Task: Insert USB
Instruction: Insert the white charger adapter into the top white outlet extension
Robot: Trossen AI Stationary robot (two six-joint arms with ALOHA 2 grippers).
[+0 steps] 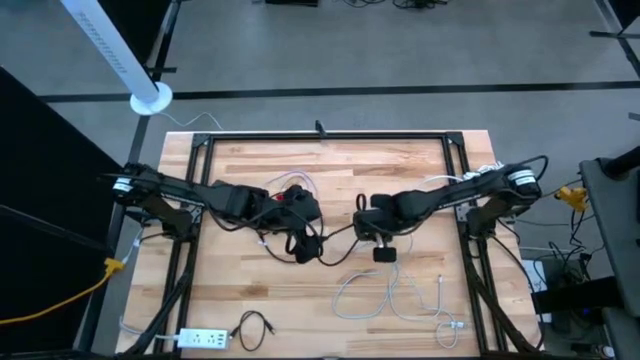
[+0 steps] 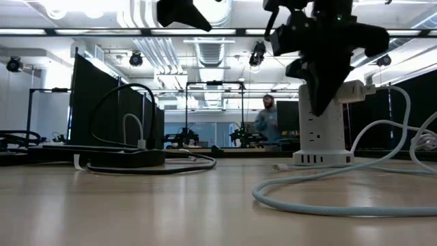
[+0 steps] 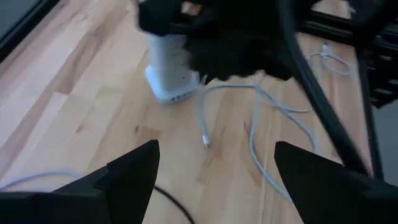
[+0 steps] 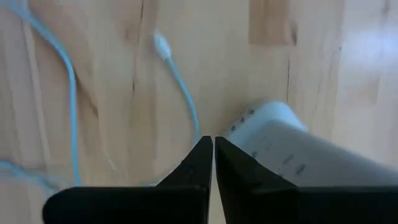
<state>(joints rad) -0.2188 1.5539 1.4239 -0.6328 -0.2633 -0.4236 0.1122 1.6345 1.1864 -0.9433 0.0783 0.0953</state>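
A white power tower [image 2: 317, 130] stands upright on the wooden table, and also shows in the left wrist view [image 3: 171, 68] and the right wrist view [image 4: 280, 149]. A white cable [image 1: 385, 295] lies in loops on the table, with its plug end [image 3: 205, 142] free near the tower and also seen in the right wrist view [image 4: 161, 45]. My right gripper [image 4: 213, 149] is shut and points down beside the tower's upper part. My left gripper [image 3: 214, 155] is open and empty, raised above the table to the tower's left. My right gripper has its shut fingertips [image 4: 202, 155] right by the tower's upper part [image 4: 249, 134], coming from above. I cannot tell whether they touch it.
Black cables [image 1: 290, 235] lie tangled on the table between the two arms. A white power strip [image 1: 205, 338] and a short black cable [image 1: 255, 325] lie at the near left. Black frame rails [image 1: 320, 137] border the table. A person [image 2: 268, 119] stands far behind.
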